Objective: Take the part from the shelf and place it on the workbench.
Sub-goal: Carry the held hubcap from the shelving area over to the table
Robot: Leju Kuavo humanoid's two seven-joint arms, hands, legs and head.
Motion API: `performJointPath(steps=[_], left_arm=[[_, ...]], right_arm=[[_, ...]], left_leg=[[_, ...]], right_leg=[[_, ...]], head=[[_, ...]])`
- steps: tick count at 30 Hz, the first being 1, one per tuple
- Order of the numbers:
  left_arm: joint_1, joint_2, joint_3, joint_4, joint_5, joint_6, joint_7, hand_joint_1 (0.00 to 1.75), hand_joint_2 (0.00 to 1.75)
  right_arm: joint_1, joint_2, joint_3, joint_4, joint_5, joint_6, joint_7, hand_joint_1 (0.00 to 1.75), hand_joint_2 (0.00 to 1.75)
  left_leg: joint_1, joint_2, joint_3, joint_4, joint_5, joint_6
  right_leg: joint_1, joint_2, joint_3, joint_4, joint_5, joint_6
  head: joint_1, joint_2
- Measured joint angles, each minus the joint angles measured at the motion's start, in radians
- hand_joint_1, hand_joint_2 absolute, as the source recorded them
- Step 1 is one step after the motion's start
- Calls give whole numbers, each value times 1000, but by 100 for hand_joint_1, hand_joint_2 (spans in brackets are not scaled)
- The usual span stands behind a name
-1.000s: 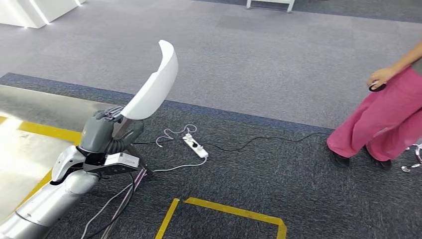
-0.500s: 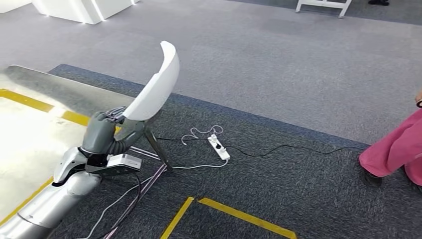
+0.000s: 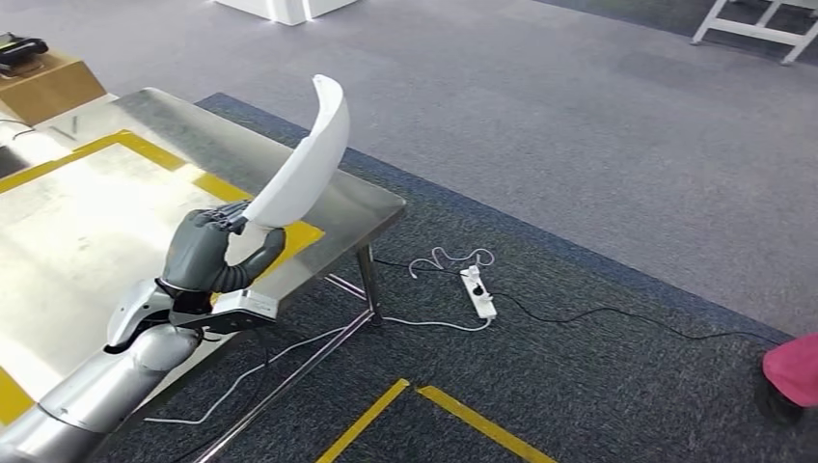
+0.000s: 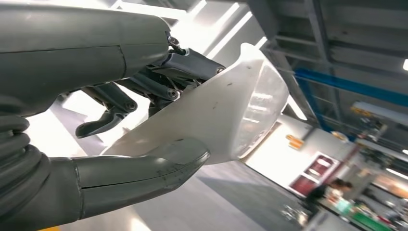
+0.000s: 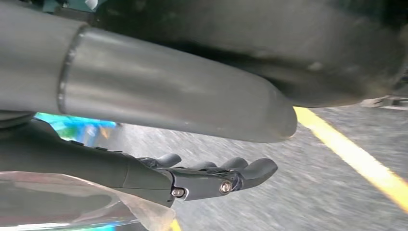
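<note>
White curved part [image 3: 301, 159] held in air, lower end clamped in left robot hand [image 3: 207, 253], rest rising up and right above hand. Thumb [image 4: 144, 168] under part, dark fingers [image 4: 190, 62] over it. Part above near-right corner of steel worktop [image 3: 116, 207] with yellow tape. Right robot hand [image 5: 211, 180] empty, fingers loosely extended, apart, above floor. Power strip [image 3: 479, 292] on carpet, right of worktop.

Bare steel workbench [image 3: 87, 222] top beneath the raised white part [image 3: 301, 164].

Part [image 3: 307, 159] above workbench [image 3: 87, 207] corner
</note>
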Motion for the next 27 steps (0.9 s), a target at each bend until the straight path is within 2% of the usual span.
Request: performJointPath(steps=[1,2,3,4,5,6,7,8,9,10,12,13,14,16,17,18,19,20,21,23,24,25,27], left_arm=[[-2,-1,-1,1,0,0,0,175,175],[-2,-2,-2,2,0,0,0,175,175],[-1,-4,-4,3,0,0,0,175,175],[0,-5,-5,4,0,0,0,175,175],[1,-5,-7,5,0,1,0,175,175],[1,-5,-8,5,1,1,0,175,175],[1,-5,-9,6,1,1,0,175,175],[0,-6,-10,6,1,2,0,175,175],[0,-6,-11,6,1,2,0,175,175],[1,-5,-11,6,2,2,0,175,175],[4,-4,-11,6,2,3,1,175,175],[6,-3,-11,6,2,4,1,175,175],[6,-2,-10,6,3,4,1,175,175],[3,-1,-10,6,4,5,1,175,175],[3,-1,-10,6,4,5,1,175,175],[4,-1,-11,6,5,5,1,175,175],[5,-1,-11,7,5,5,1,175,175],[6,-1,-11,7,5,5,1,175,175],[6,0,-10,7,5,5,1,175,175],[4,1,-8,7,6,6,2,175,175],[2,1,-7,7,6,7,2,175,175],[0,2,-6,7,7,8,3,175,175],[-1,3,-3,7,7,9,4,175,175]], right_arm=[[1,0,2,0,0,0,1,0,0],[3,0,4,0,0,0,2,0,0],[5,0,5,0,0,0,5,0,0],[6,0,5,0,0,0,8,0,0],[8,0,6,0,0,-1,10,0,0],[8,0,6,0,0,-1,11,0,0],[8,0,7,0,0,-1,12,0,0],[8,0,8,0,0,-2,12,0,0],[8,0,10,0,0,-3,12,0,0],[8,0,11,0,0,-4,12,0,0],[8,0,14,0,0,-6,13,0,0],[8,0,15,0,0,-6,13,0,0],[8,0,16,0,0,-7,12,0,0],[10,0,18,0,0,-7,12,0,0],[11,0,19,0,0,-7,12,0,0],[12,0,20,0,0,-7,13,0,0],[13,0,21,0,0,-7,14,0,0],[13,0,21,0,0,-7,14,0,0],[12,0,22,0,0,-7,15,0,0],[11,0,22,0,0,-6,15,0,0],[11,0,22,0,0,-6,15,0,0],[10,0,23,0,0,-6,15,0,0],[7,0,24,0,0,-7,15,0,0]], left_leg=[[0,-12,0,0,-1,4],[0,-26,-1,1,-1,6],[-1,-41,0,1,-2,7],[-1,-57,0,2,-2,7],[-1,-74,1,2,-2,6],[0,-89,2,4,-3,5],[0,-103,2,5,-4,3],[1,-116,-1,9,-5,-1],[2,-127,-4,10,-4,-7],[4,-138,-9,11,-2,-14],[9,-155,-14,10,1,-27],[8,-140,-17,16,-4,-31],[7,-113,-26,38,-18,-35],[5,-50,-72,139,-70,-42],[7,-36,-103,203,-96,-45],[9,-31,-127,252,-110,-47],[10,-29,-138,272,-107,-49],[11,-26,-130,254,-86,-49],[11,-18,-104,202,-53,-48],[3,24,-39,74,-4,-41],[-2,42,-18,33,4,-36],[-8,51,-11,15,1,-30],[-10,31,-11,11,-1,-18]], right_leg=[[-1,27,-36,70,-31,1],[-1,38,-74,141,-56,2],[-1,42,-104,188,-66,3],[-1,44,-117,199,-55,2],[-2,47,-110,168,-23,1],[-3,58,-87,105,20,-1],[-6,85,-58,36,55,-3],[-10,111,-29,-26,78,-4],[-12,132,-11,-63,87,-5],[-12,143,-2,-78,85,-7],[-10,122,6,-86,85,-15],[-10,109,11,-91,87,-21],[-10,95,16,-96,88,-28],[-7,64,24,-101,86,-38],[-5,48,27,-101,84,-41],[-4,32,29,-100,81,-43],[-3,17,31,-100,78,-44],[-3,3,34,-100,75,-43],[-3,-10,38,-100,71,-41],[1,-33,46,-99,63,-34],[3,-44,49,-98,58,-29],[6,-55,51,-98,55,-24],[7,-78,57,-99,48,-13]], head=[[2,0],[3,0],[3,0],[4,0],[4,0],[4,0],[3,0],[3,0],[2,0],[2,0],[2,0],[1,0],[-2,0],[-6,0],[-7,0],[-7,0],[-7,0],[-7,0],[-7,0],[-8,0],[-7,0],[-7,0],[-7,0]])
